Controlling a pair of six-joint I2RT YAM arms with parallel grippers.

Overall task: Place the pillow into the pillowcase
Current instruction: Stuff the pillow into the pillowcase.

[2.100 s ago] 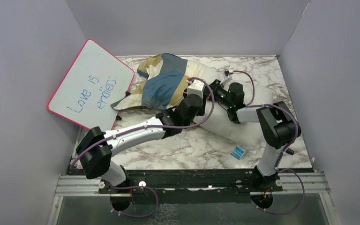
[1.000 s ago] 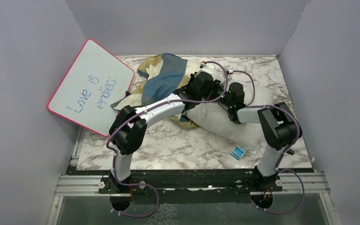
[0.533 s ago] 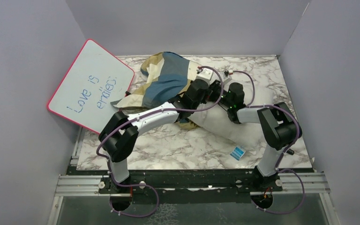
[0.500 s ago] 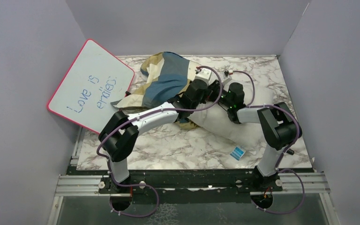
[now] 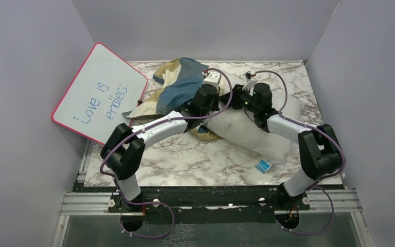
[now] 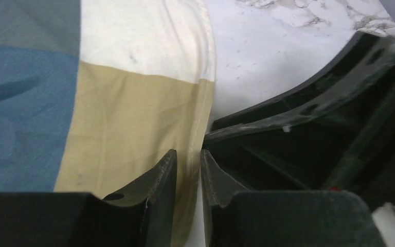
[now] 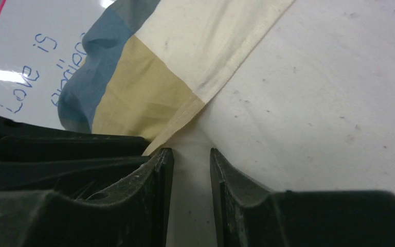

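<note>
Fabric throughout: the pillow looks light and squashy and lies centre-right on the counter, its upper-left end under the limp pillowcase. The best hold is probably the case's stitched hem. Both pairs of jaws stand narrowly parted there, clamping nothing. The arms hide the opening, so the pillow's depth is unclear.

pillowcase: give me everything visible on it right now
The pillowcase is limp woven cloth in big blue, tan and cream blocks with a stitched hem. It lies crumpled toward the far left of the marble table, covering the pillow's far end only, one corner by the whiteboard. Its hem runs into the gap between the left tool's fingers; the right tool is open just beside it.
</note>
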